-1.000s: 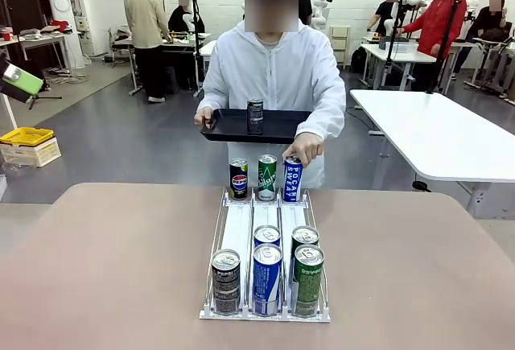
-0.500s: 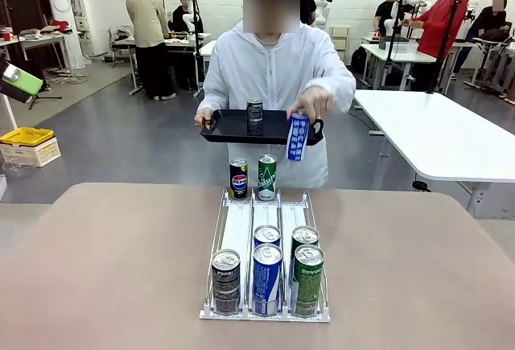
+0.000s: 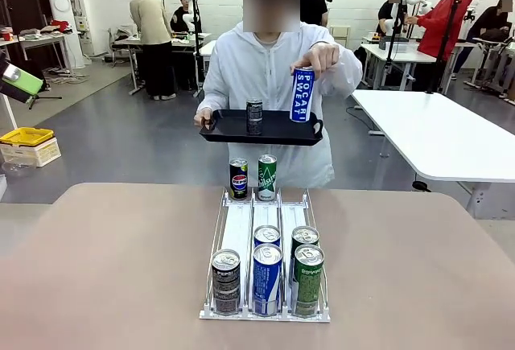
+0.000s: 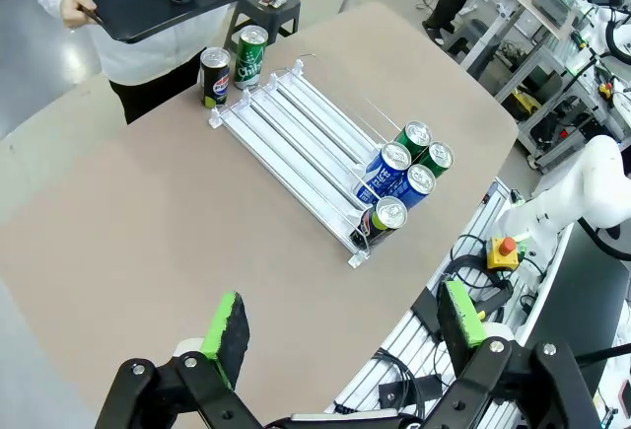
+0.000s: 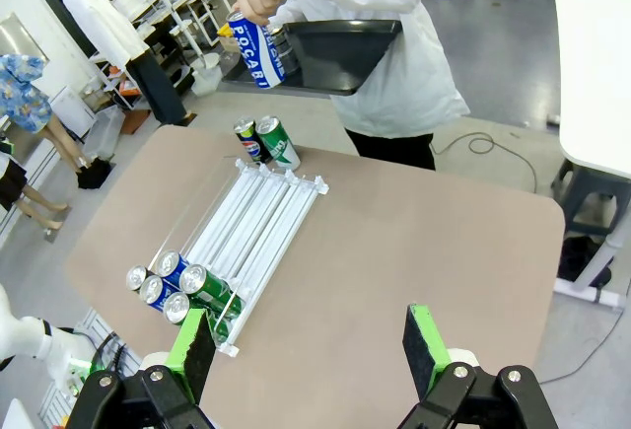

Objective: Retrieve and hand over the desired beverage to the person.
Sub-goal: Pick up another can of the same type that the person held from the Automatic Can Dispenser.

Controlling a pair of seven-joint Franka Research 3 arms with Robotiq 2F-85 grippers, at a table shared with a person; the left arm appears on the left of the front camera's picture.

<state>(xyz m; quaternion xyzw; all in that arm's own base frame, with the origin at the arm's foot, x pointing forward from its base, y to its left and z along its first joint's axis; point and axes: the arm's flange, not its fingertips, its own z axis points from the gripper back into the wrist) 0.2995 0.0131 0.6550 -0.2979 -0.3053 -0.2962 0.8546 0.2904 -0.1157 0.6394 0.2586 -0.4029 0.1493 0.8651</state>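
Pocari can (image 3: 302, 94) is up in the air, upper centre of the front view, upright and pinched by its top in the person (image 3: 273, 68)'s hand (image 3: 318, 59). It hangs just above the right end of the black tray (image 3: 273, 129), and I cannot tell whether its base touches the tray. The other hand (image 3: 203, 118) grips the tray's left edge. A dark can (image 3: 254, 116) stands upright on the tray, left of the Pocari can.

Down on the table (image 3: 121, 269), a white rack (image 3: 237, 229) runs from mid-frame toward the bottom. At its far end stand a Pepsi can (image 3: 238, 179) and a green can (image 3: 267, 177), side by side. The third lane's far end is bare. Five cans (image 3: 267, 279) crowd the near end: three in front, two behind in the middle and right lanes.

In the left wrist view, the left gripper (image 4: 345, 321) sits at the bottom edge, its jaws spread wide with nothing between them, high over the table. The rack lies well ahead of it, in mid-frame.

In the right wrist view, the right gripper (image 5: 311, 345) is likewise at the bottom edge, its jaws gaping and holding nothing. The Pocari can (image 5: 256, 50) shows tilted in the upper left of that frame, beside the tray (image 5: 340, 54).
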